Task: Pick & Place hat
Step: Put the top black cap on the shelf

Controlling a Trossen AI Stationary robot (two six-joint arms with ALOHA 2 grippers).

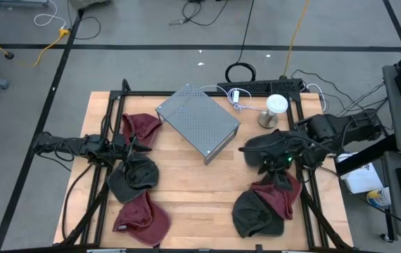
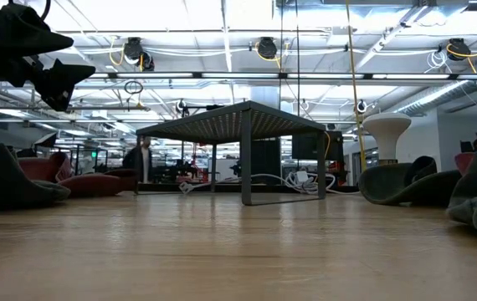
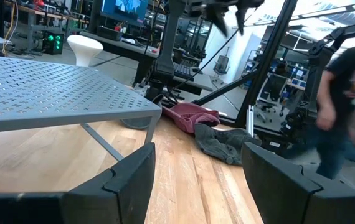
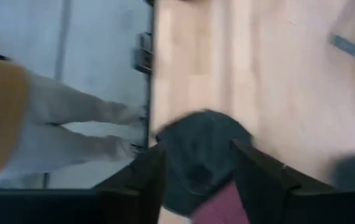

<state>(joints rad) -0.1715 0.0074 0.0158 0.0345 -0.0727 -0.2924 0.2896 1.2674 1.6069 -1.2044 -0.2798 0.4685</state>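
Right gripper [image 4: 193,171] hangs with fingers apart over the dark hat [image 4: 199,155]. Centre on its crown before you lower and close.

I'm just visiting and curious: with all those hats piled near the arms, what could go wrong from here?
The right gripper hangs over a dark hat lying against a maroon hat, so it might catch both.

The metal stand sits mid-table; a swinging arm could clip it.

The left gripper, jaws open, points past that stand, close to its edge.
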